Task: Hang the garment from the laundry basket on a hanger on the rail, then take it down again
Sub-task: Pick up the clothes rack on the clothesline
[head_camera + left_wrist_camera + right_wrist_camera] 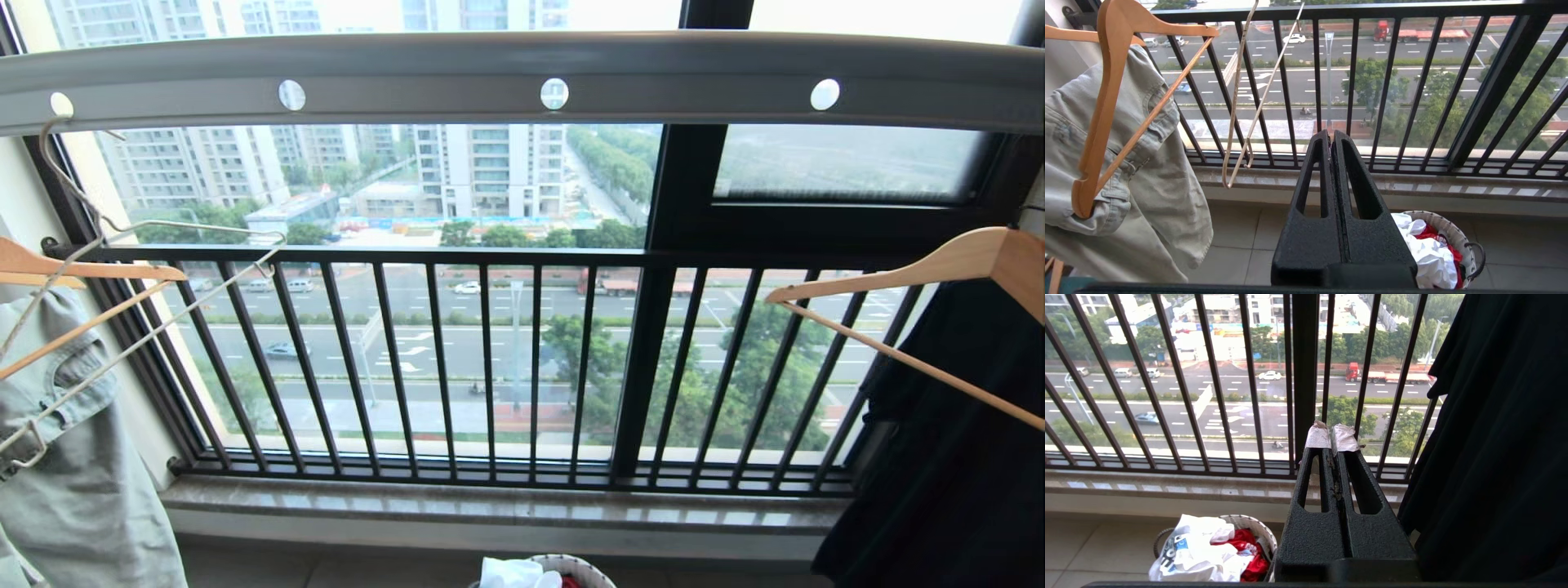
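Note:
The white garment (1196,549) with a dark blue print lies crumpled in the round woven laundry basket (1255,528) on the floor, on top of a red cloth; the garment (1427,253) and the basket (1455,232) also show in the left wrist view, and the basket's rim (584,565) at the bottom edge of the head view. The grey rail (522,77) with round holes runs across the top. A thin cream wire hanger (147,269) hangs empty from its left end. My left gripper (1330,136) is shut and empty, above and to the left of the basket. My right gripper (1331,437), its tips wrapped in white tape, is shut and empty, right of the basket.
A pale grey-green denim garment (73,457) hangs on a wooden hanger (82,273) at the left. A black garment (955,457) hangs on another wooden hanger (922,269) at the right. A black window railing (506,359) and a stone sill (490,502) stand ahead.

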